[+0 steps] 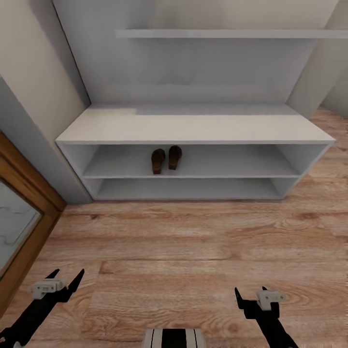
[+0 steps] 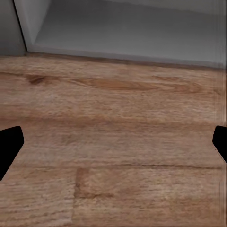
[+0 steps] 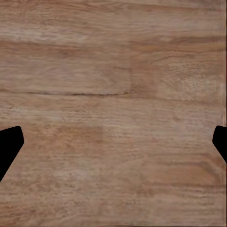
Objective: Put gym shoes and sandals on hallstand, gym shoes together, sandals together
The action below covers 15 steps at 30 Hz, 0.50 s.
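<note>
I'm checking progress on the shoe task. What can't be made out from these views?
- Sandals: on the hallstand's upper tier, too small in the head view to see strap or footbed.
- Lower tier: its back is shadowed under the shelf above.
- Right gripper: the head view's bottom edge cuts off its arm.
- Left gripper: likewise.

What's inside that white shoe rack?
The upper tier of the shoe rack holds two brown sandals side by side. The lower tier looks bare, though its back is shadowed.
</note>
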Tool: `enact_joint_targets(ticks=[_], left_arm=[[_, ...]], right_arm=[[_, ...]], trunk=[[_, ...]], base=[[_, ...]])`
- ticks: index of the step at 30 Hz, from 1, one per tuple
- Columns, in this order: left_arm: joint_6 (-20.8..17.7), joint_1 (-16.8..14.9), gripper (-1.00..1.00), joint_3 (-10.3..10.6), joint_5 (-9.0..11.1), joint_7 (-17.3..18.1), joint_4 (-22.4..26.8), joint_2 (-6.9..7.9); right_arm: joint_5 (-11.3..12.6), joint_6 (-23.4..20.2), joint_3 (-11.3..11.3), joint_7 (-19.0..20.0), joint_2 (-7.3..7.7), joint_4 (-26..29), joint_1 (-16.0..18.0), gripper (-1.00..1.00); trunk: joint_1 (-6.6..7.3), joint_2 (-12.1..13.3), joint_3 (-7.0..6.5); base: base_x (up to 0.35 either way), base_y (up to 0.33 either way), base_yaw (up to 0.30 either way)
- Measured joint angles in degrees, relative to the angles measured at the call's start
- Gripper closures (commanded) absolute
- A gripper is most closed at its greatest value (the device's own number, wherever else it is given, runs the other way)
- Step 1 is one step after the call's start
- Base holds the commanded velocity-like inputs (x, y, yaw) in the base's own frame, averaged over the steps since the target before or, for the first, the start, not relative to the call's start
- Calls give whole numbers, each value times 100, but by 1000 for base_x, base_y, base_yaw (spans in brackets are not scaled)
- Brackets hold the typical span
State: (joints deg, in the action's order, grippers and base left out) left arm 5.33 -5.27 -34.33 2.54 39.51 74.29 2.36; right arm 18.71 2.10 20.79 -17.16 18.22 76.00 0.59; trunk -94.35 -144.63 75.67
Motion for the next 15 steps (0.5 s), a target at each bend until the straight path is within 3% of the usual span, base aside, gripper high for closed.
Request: enact_joint_targets(ticks=[10, 15], left_arm=[[9, 0, -100, 417, -23, -96, -11, 1], [10, 0, -100, 517, -25, -129, -37, 1]], right_arm=[[5, 25, -7, -212, -9, -6, 2, -100], [12, 55, -9, -249, -13, -10, 1, -100]], trunk=[[0, 0, -17], [0, 0, -27]], base=[[0, 0, -256], [0, 0, -274]])
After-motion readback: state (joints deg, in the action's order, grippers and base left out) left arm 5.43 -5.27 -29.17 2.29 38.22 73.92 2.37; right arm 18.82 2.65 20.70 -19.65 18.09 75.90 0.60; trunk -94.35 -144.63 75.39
